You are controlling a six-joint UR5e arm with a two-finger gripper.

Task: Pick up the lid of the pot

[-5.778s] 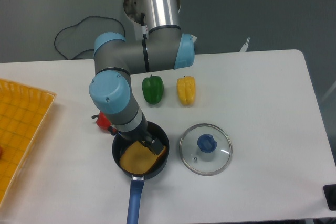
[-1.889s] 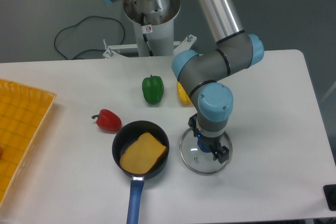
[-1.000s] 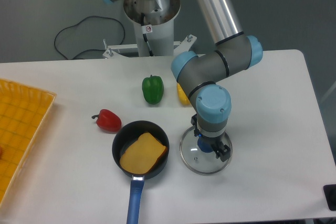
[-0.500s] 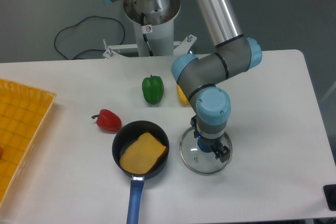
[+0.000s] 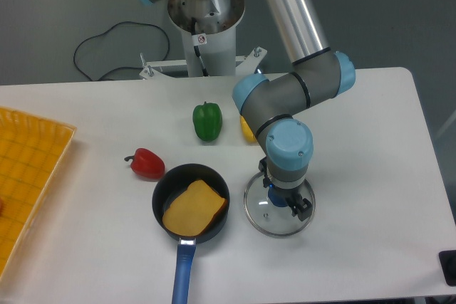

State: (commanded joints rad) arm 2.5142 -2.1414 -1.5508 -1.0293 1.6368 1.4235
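Glass pot lid [image 5: 267, 224] lies flat on the table [image 5: 370, 176], between the middle and the near edge. Gripper [image 5: 283, 191] down over it, fingers either side of the blue knob [image 5: 276, 197]; cannot tell whether they press on it. Just left of the lid, toward the near edge: black frying pan [image 5: 164, 188], tan slice [image 5: 191, 209] inside, blue handle [image 5: 183, 273] pointing to that edge. Beyond the pan, red pepper [image 5: 147, 164]; nearer the far edge, green pepper [image 5: 207, 122]. Yellow crate [image 5: 35, 169] along the left edge.
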